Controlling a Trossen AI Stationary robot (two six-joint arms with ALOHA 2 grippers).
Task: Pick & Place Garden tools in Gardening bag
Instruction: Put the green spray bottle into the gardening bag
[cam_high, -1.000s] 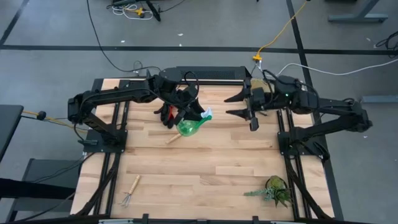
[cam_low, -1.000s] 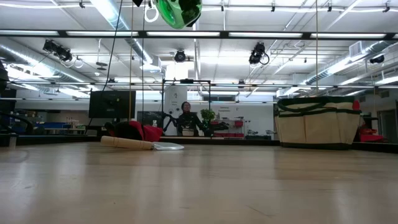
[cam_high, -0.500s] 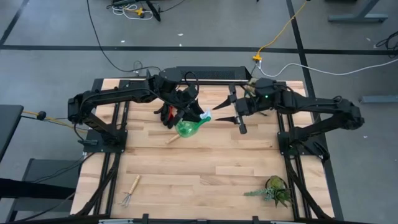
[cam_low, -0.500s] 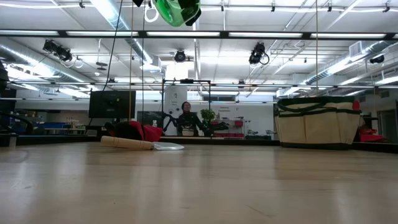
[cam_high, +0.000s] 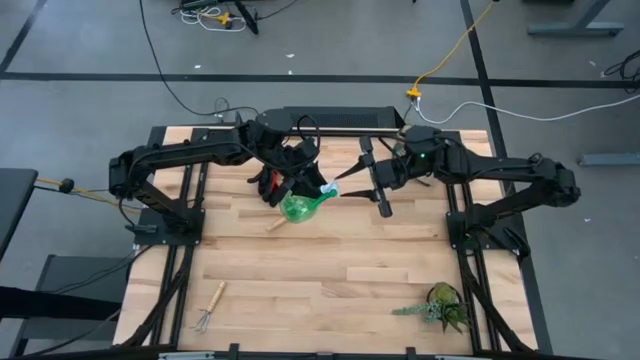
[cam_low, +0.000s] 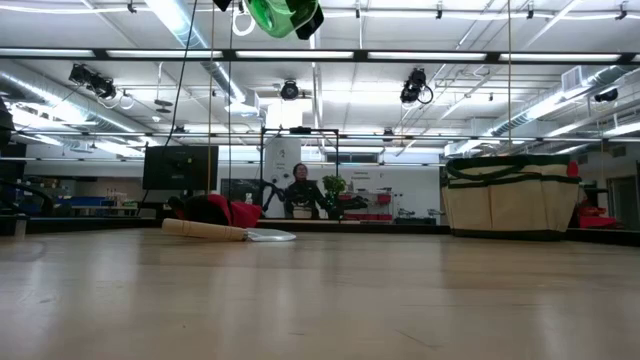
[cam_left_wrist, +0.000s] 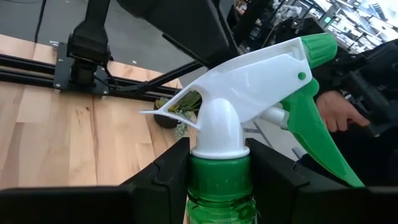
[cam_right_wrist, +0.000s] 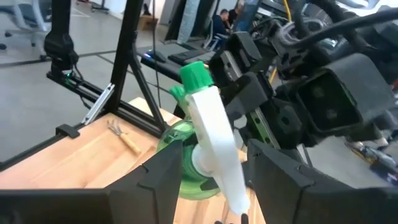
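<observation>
The left gripper (cam_left_wrist: 214, 171) holds the green plastic spray bottle with its white trigger head (cam_left_wrist: 249, 93) by the neck, high above the wooden surface (cam_high: 330, 260). The right gripper (cam_right_wrist: 211, 171), fingers spread, straddles the head, which points toward it; handover looks imminent.

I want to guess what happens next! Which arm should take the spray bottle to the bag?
Probably the right: its open claw is already around the spray bottle's head, and the bag sits on its side. The left claw grips the neck.
</observation>
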